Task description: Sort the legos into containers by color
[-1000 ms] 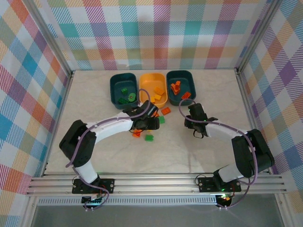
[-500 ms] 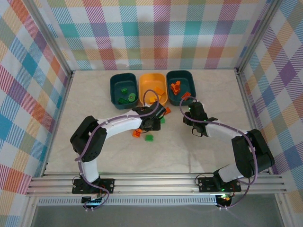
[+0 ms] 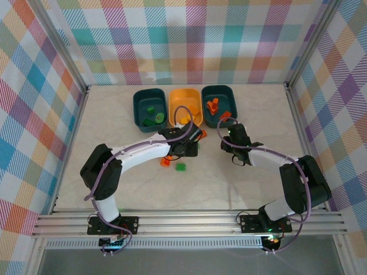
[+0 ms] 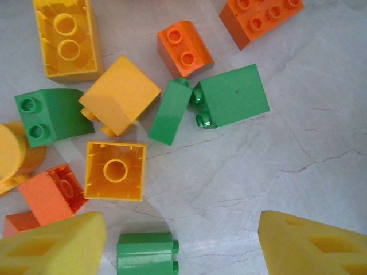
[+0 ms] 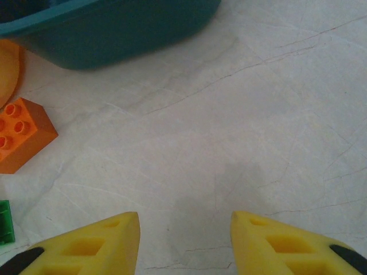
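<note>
pale marbled tabletop. left gripper hangs fingers apart, empty, over loose bricks (green one nearest) near the tubs; right gripper, also apart, beside a teal tub. picking step: next, close on one brick.

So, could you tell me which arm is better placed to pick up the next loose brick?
Probably left. The left gripper hangs open over the loose green, yellow and orange plastic bricks. The right gripper, also open, faces bare marbled table, with one orange studded plastic brick off to the side.
</note>
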Robot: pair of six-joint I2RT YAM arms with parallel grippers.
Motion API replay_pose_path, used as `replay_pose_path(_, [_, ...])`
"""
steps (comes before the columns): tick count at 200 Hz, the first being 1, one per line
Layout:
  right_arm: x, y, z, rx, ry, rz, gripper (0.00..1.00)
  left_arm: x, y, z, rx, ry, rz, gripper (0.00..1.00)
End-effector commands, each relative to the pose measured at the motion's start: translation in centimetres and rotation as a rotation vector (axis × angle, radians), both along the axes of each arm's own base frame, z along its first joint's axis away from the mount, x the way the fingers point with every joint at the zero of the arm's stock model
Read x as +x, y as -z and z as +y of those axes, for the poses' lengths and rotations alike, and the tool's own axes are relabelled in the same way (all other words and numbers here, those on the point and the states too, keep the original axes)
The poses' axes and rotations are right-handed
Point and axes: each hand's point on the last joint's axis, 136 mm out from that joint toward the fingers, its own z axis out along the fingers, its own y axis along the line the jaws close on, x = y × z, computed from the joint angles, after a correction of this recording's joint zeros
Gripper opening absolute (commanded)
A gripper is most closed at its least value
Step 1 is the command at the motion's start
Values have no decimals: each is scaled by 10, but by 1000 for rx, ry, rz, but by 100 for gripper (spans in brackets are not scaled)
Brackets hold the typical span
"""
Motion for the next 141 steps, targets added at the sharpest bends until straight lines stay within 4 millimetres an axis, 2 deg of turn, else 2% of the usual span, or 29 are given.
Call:
replay_pose_path(1, [9, -8, 8, 34, -6, -23, 46, 2, 13, 12, 121, -7, 10, 71])
replay_pose_path(38, [8, -8, 8, 33, -10, -20, 47, 15, 28, 17, 209, 29, 9, 70])
replay_pose_path(67, [8, -8, 9, 34, -11, -19, 47, 23, 29, 25, 272, 19, -2, 69])
replay_pose_path(106, [8, -7, 9, 32, -12, -16, 47, 22, 45, 25, 276, 28, 46, 68])
replay_pose_path(141, [9, -6, 9, 29, -14, -15, 47, 22, 52, 26, 287, 28, 52, 67])
